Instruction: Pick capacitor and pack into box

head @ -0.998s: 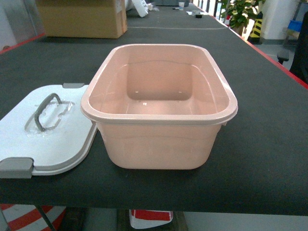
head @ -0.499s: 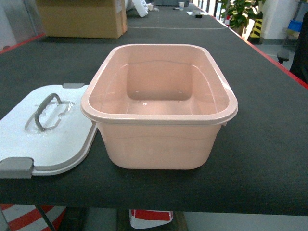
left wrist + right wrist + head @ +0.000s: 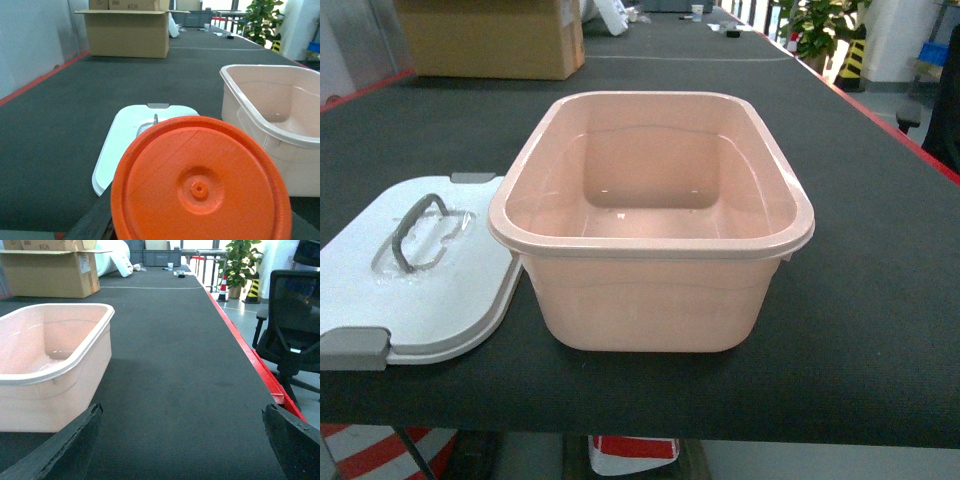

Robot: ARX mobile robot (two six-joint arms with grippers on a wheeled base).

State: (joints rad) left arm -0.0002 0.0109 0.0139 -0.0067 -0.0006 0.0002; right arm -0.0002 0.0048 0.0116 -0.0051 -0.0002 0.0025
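Box (image 3: pixel 650 250) open and empty, lid (image 3: pixel 430 285) beside; orange disc (image 3: pixel 200 185) fills left wrist view, left grip indiscernible; right gripper (image 3: pixel 182 437) fingers spread; packing pending.

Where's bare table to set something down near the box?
Free: the mat right of the box, out to the red edge, and the stretch behind it toward the carton. Crowded: left side, where the lid lies against the box.
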